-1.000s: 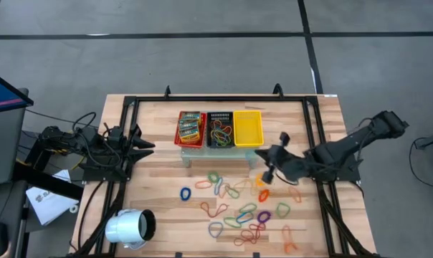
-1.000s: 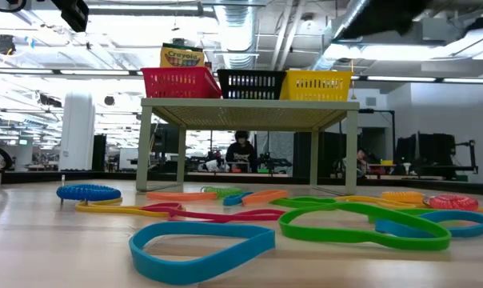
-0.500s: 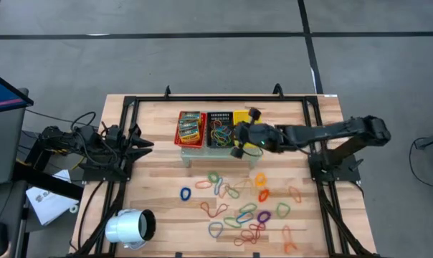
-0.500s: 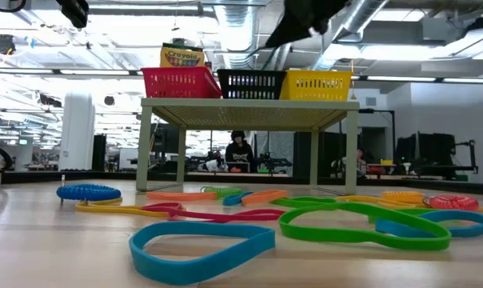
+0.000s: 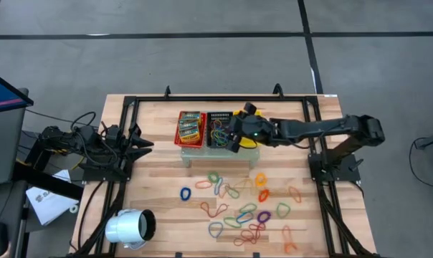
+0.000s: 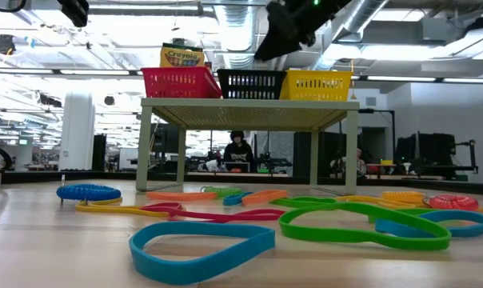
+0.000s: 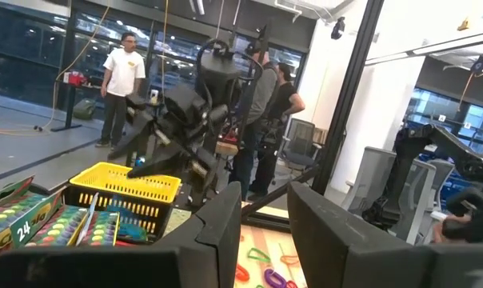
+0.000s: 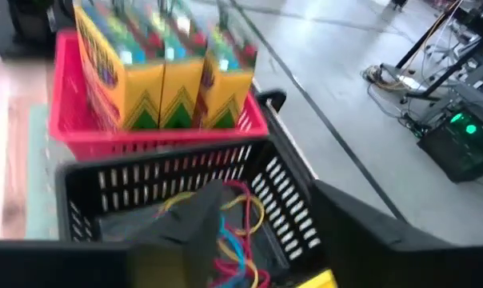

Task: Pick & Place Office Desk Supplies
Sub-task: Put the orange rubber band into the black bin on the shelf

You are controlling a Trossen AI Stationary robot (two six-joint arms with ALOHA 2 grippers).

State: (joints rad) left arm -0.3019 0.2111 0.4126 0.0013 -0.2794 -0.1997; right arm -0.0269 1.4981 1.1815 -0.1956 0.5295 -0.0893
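Many rubber bands [image 5: 241,211] lie on the table [image 5: 159,179]. Right gripper [image 5: 236,136], fingers spread apart, hangs over the black basket [image 5: 218,130]; left gripper [image 5: 146,145] waits left, slightly open.

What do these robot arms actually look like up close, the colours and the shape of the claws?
Both arms are dark, nearly black, built of jointed segments. The right arm is slim and ends in a chunky right gripper with two flat, blunt dark fingers. The left arm has loose black cables looping round its base, and the left gripper tapers to a point.

Pale plank-wood table [image 5: 159,179]; perforated plastic black basket [image 8: 177,188]; smooth rubber bands [image 6: 201,244].
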